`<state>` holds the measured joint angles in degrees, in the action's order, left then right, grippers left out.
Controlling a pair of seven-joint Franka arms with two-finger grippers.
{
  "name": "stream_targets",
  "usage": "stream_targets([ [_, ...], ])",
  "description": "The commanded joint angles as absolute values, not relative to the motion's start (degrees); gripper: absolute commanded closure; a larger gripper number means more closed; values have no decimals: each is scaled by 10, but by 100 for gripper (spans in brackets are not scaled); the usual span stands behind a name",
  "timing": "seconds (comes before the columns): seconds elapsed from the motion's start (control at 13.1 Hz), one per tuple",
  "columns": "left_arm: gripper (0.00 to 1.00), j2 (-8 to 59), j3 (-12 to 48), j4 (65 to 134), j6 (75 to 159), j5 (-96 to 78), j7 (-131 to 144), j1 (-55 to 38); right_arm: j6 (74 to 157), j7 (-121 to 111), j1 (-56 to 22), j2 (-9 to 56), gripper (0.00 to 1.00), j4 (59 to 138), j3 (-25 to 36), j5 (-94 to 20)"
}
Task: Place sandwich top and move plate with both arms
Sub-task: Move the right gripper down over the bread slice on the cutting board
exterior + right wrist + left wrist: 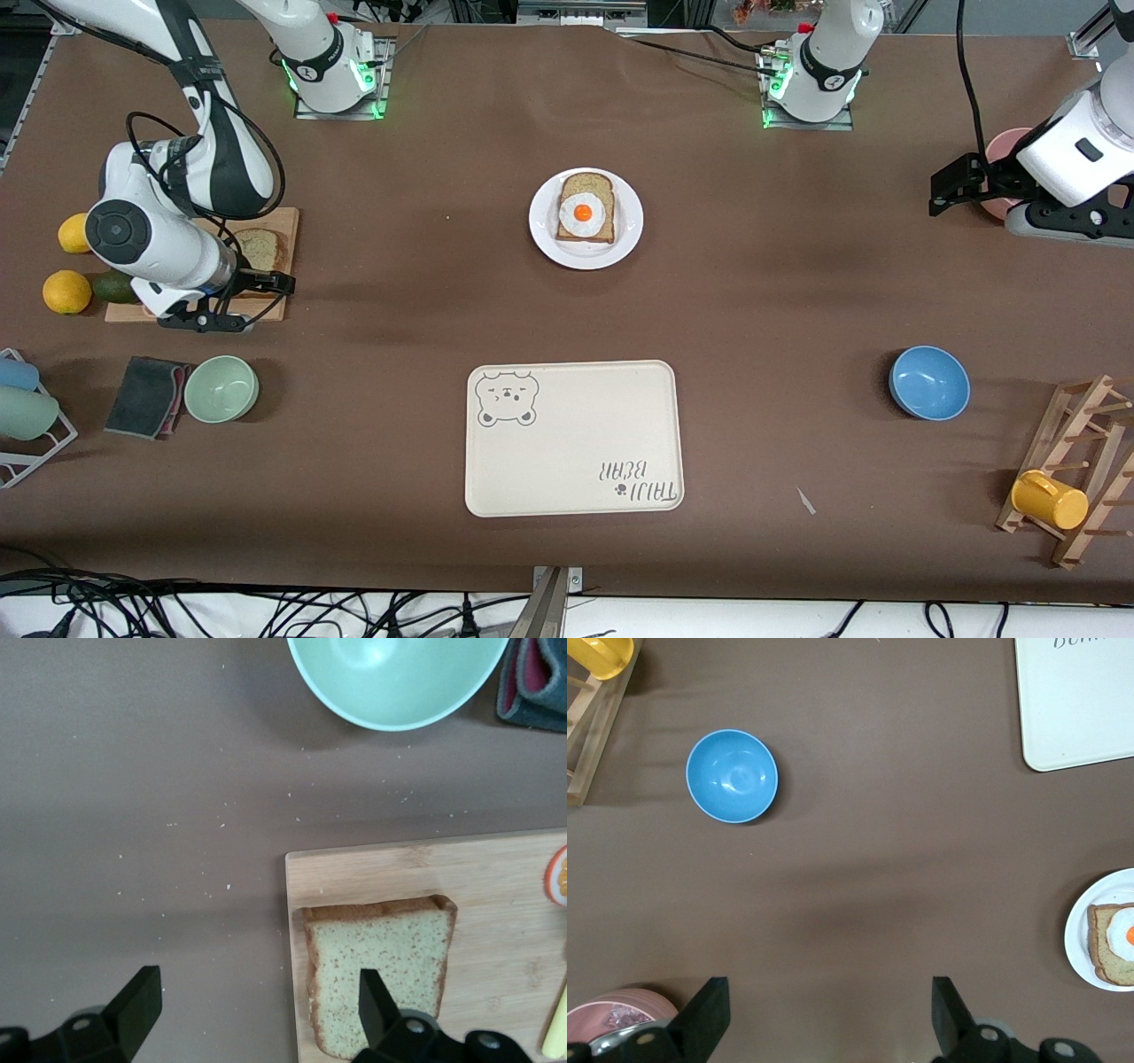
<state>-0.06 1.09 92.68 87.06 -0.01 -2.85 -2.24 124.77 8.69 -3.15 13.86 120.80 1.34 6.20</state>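
At the right arm's end of the table, the right gripper point(237, 299) hangs low over the edge of the wooden cutting board point(282, 266), its fingers spread wide and holding nothing. The sandwich top point(260, 248) lies flat on that board, partly under the arm in the front view; in the right wrist view one finger already stands over the slice's edge while the other hangs over bare table beside the board, so the gripper sits off-centre and, in my judgement, must shift toward the slice before it can close across it. The slice's long axis runs roughly along the gripper's reach, crust edges facing the fingers. Mid-table, well apart from the board, sits the plate point(586, 218) carrying the bread with a fried egg point(584, 213); nearer the front camera lies the cream bear tray point(574, 438). At the other end, the left gripper point(959, 186) waits, wide open and empty, over bare table near a pink dish point(1003, 152). The right arm is plainly the nearer one to the sandwich top.
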Motion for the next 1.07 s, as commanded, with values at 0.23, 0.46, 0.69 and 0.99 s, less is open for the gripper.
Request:
stream_targets([
  [0.23,0,5,13,913,853,11,-25,-24,1270,98,-30,149,9,1221,11,76],
  [0.46,0,5,13,913,852,11,-25,-24,1271,98,-30,156,9,1220,14,90],
  [0.69,0,5,14,913,852,11,-25,-24,1275,98,-29,163,8,1218,17,92],
  [0.99,0,5,14,912,852,11,-25,-24,1270,109,-29,186,7,1216,26,120],
])
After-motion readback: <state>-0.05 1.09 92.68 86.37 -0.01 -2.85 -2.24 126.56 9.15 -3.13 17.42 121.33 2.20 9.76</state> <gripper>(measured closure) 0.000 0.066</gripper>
